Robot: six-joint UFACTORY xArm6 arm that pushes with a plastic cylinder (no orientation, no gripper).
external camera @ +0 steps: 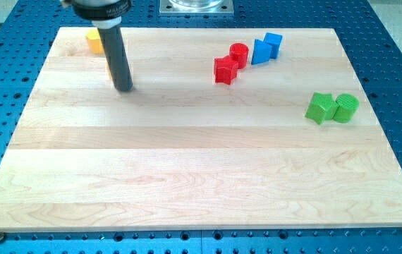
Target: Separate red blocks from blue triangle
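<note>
Blue triangle point(260, 51) upright (orientation unclear)

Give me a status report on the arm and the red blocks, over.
My tip far toward the view's left, touching a yellow block. Red cylinder and red star bunched beside blue triangle; not yet separated. Path across the board clear.

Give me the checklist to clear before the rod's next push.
1. My tip in view, on the wooden board: ok.
2. Red cylinder and red star-like block located: ok.
3. Reds apart from blue triangle: not ok, the cylinder sits right beside it.
4. Tip near the reds: not ok, it stands far toward the view's left.
5. Straight path from tip to reds free of blocks: ok.
6. Yellow block shape: cannot tell, rod partly hides it.
</note>
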